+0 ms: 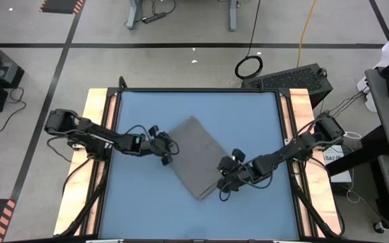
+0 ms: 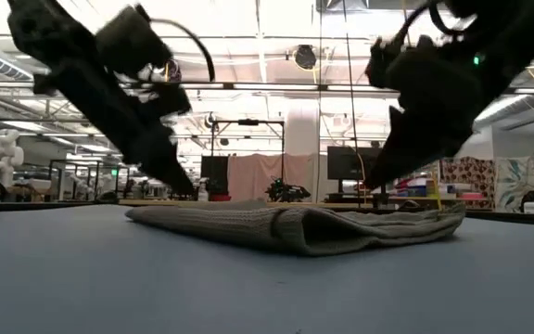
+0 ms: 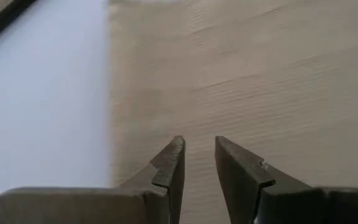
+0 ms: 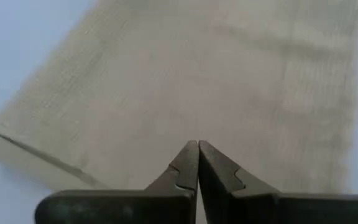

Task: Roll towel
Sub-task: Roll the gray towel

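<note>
The grey-brown towel (image 1: 194,156) lies folded in several layers near the middle of the blue tabletop (image 1: 140,202), set at a slant. In the low view the towel (image 2: 295,225) rests flat with a rounded fold at its near end. My left gripper (image 1: 166,156) slants down over the towel's left edge. Its fingers (image 3: 199,144) are a little open with nothing between them. My right gripper (image 1: 223,181) slants down over the towel's near right part, its fingers (image 4: 197,144) shut. In the low view the tips of both grippers end just above the cloth.
Bare blue tabletop surrounds the towel on all sides. Wooden rails (image 1: 100,115) (image 1: 301,115) run along the table's left and right edges, where the arms' bases stand. Cables and equipment lie on the floor beyond the far edge.
</note>
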`<state>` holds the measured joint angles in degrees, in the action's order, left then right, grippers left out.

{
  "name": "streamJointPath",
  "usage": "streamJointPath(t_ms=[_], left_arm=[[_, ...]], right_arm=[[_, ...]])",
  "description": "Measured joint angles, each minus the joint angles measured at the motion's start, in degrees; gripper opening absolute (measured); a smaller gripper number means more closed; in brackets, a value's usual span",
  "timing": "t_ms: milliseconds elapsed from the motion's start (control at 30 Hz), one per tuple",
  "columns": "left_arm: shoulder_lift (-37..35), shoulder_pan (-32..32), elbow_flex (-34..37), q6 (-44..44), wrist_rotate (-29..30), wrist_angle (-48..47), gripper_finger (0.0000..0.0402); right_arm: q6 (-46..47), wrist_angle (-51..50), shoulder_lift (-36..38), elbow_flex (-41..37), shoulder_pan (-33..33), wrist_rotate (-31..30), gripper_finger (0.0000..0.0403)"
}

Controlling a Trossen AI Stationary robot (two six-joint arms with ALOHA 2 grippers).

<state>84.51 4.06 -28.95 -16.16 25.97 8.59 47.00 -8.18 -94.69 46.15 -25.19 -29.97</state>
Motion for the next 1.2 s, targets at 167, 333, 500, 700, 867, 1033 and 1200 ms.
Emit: streamJointPath(t_ms=[167, 333, 500, 700, 867, 1033, 1200], left_arm=[[-5.4, 5.2, -1.7, -3.1, -6.5, 0.6, 0.0095], [-5.8, 13.3, -1.8, -9.2, -10.1, 3.2, 0.0095], [0.1, 19.6, -1.7, -13.4, -7.6, 2.7, 0.0095], [8.2, 19.4, -1.6, -14.0, -0.8, 3.0, 0.0095], [10.1, 15.6, -1.8, -12.0, -0.5, 3.7, 0.0095], [10.2, 11.1, -1.8, -7.5, -0.6, 3.6, 0.0095], [10.1, 7.3, -1.8, -2.3, -0.6, 3.5, 0.0095]], right_arm=[[-6.0, -18.7, 1.3, 7.1, -0.1, 2.0, 0.0004], [-8.5, -24.8, 1.2, 7.0, -0.1, 3.5, 0.0004], [-5.2, -22.5, -0.8, 3.9, -0.1, 3.5, 0.0004], [1.1, -19.4, -3.2, 2.4, -1.0, 6.3, 0.0004], [6.3, -17.0, -4.1, 2.4, -2.5, 6.0, 0.0004], [7.9, -10.3, -4.3, 2.4, -3.7, 8.0, 0.0004], [8.5, -4.3, -4.4, 2.3, -4.4, 8.8, 0.0004]])
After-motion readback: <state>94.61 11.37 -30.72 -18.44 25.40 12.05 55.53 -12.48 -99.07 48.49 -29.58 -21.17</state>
